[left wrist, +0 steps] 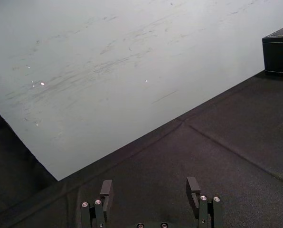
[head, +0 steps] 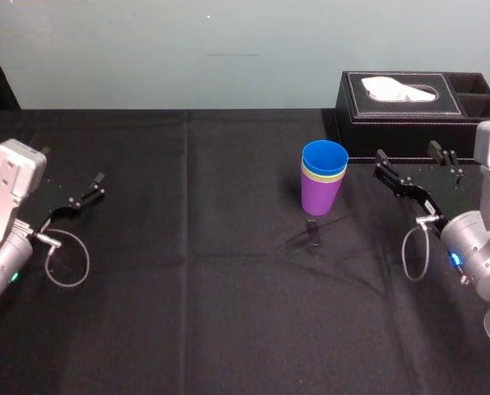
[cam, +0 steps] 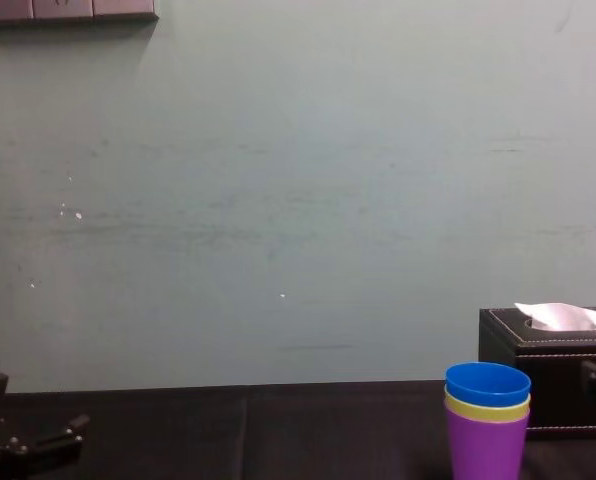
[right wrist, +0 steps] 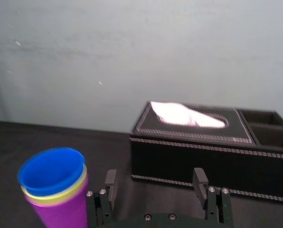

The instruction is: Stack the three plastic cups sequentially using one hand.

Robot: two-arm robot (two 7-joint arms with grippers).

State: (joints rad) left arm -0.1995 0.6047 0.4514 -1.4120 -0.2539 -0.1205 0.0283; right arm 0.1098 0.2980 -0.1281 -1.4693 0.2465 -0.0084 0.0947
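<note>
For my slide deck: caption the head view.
Three cups stacked on the table, open left gripper and right gripper apart, box behind.

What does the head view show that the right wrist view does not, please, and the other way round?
Head view adds: the left gripper, open, low over the black table on the robot's left, and the gap between the right gripper and the cups. Right wrist view adds: a closer look at the tissue box with its stitched front wall seen side-on. Shared: the blue cup nested in the yellow-green cup, that in the purple cup, upright; the right gripper open, holding nothing.
</note>
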